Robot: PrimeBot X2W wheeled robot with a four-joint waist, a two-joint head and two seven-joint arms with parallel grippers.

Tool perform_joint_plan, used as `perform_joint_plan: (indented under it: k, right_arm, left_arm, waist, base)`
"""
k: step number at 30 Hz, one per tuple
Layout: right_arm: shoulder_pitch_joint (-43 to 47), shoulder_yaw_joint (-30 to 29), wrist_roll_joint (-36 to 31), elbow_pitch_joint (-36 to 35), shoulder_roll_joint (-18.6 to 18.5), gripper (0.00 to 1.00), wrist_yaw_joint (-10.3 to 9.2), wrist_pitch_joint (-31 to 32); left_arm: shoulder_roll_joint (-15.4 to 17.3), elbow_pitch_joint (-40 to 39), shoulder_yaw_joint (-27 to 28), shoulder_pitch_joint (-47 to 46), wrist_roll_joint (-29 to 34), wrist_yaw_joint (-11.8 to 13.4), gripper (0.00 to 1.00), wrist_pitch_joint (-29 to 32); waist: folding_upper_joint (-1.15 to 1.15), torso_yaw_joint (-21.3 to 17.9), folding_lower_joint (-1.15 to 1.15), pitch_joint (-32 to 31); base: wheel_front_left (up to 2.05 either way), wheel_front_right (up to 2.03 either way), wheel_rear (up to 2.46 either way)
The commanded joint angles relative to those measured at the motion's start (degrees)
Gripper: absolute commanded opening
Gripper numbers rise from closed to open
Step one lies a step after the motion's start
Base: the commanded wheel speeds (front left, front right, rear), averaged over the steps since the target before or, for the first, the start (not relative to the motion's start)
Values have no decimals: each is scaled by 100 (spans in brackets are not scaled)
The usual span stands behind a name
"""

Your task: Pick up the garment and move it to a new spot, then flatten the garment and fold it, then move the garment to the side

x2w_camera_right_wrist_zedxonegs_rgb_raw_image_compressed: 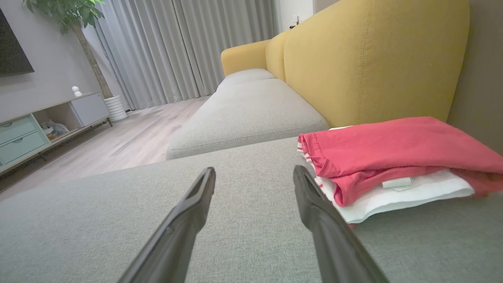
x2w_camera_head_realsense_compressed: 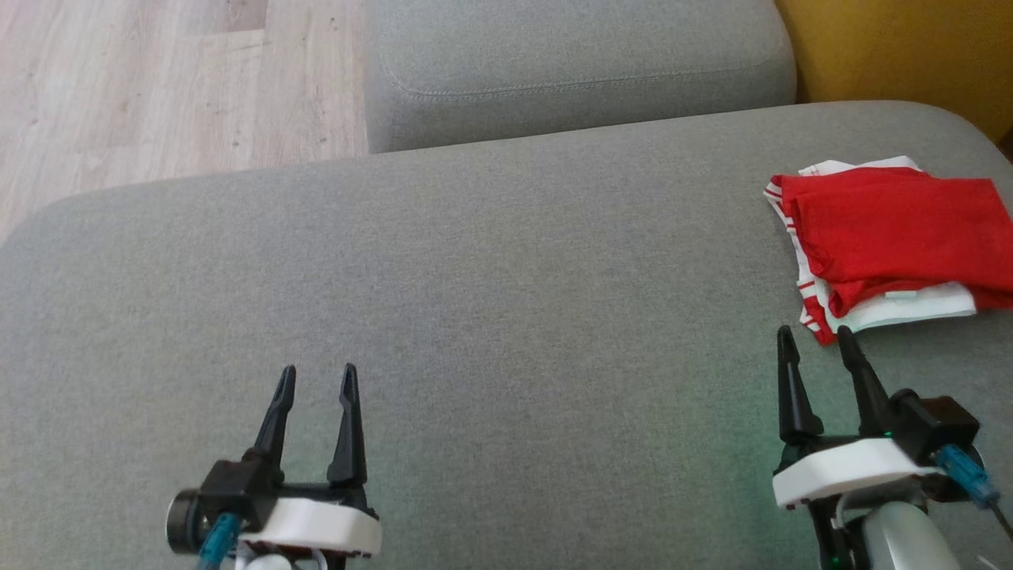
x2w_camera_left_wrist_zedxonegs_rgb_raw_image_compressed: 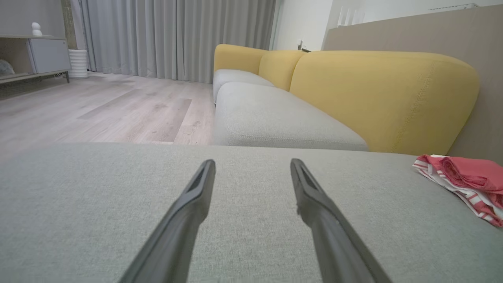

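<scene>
At about two o'clock on the grey seat cushion [x2w_camera_head_realsense_compressed: 475, 317], close to the yellow backrest [x2w_camera_right_wrist_zedxonegs_rgb_raw_image_compressed: 377, 59], lies the garment [x2w_camera_head_realsense_compressed: 894, 229]. It is a red knit piece with white panels and red-striped trim, folded into a flat, layered stack. Lying folded and off to the side like this, it suggests the task is at or near its end.

The right tool [x2w_camera_head_realsense_compressed: 813, 328] sits at the garment's seven o'clock corner, its fingers spread and pinching nothing. The nearer fingertip is just beside the striped edge, and I cannot tell whether it touches. The left tool [x2w_camera_head_realsense_compressed: 316, 368] rests well apart at seven o'clock on the cushion, also spread and empty.

The cloth looks light, thin and limp. It would probably sag and slide out of its fold if lifted by one layer. The soft cushion would also give under a pressing finger, so a pinch might catch upholstery. The best hold is probably across all the layers at the thick folded edge facing nine o'clock, ideally at two corners, one per tool. The loose white flap at six o'clock would likely peel away alone.

As for containers, nothing on the cushion holds anything. Across the floor, a cabinet [x2w_camera_right_wrist_zedxonegs_rgb_raw_image_compressed: 39, 125] has an open compartment with a small pale jumble too small to identify, and its drawers are shut. A white ribbed pot [x2w_camera_right_wrist_zedxonegs_rgb_raw_image_compressed: 114, 108] beside it holds a leafy plant.
</scene>
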Motion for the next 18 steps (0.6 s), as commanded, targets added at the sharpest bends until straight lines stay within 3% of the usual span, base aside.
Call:
perform_joint_plan:
  k: [1, 2, 6, 18]
  right_arm:
    - [-216, 172, 25, -167, -16, 100, -5, -78]
    - [0, 9, 2, 7, 1, 0, 0, 1]
    - [114, -2, 56, 290, 10, 0, 0, 29]
    - [78, -65, 843, 201, 7, 0, -1, 228]
  left_arm:
    - [11, -96, 185, -199, -52, 41, 100, -31]
    - [0, 88, 1, 1, -49, 4, 0, 0]
    - [-1, 379, 1, 102, -101, -12, 0, 23]
    - [0, 326, 174, 48, -852, -86, 0, 228]
  waist:
    - [0, -9, 0, 5]
    - [0, -9, 0, 6]
    - [0, -8, 0, 6]
    - [0, 22, 0, 11]
  base:
    - [0, 0, 0]
    - [0, 0, 0]
    - [0, 0, 0]
    - [0, 0, 0]
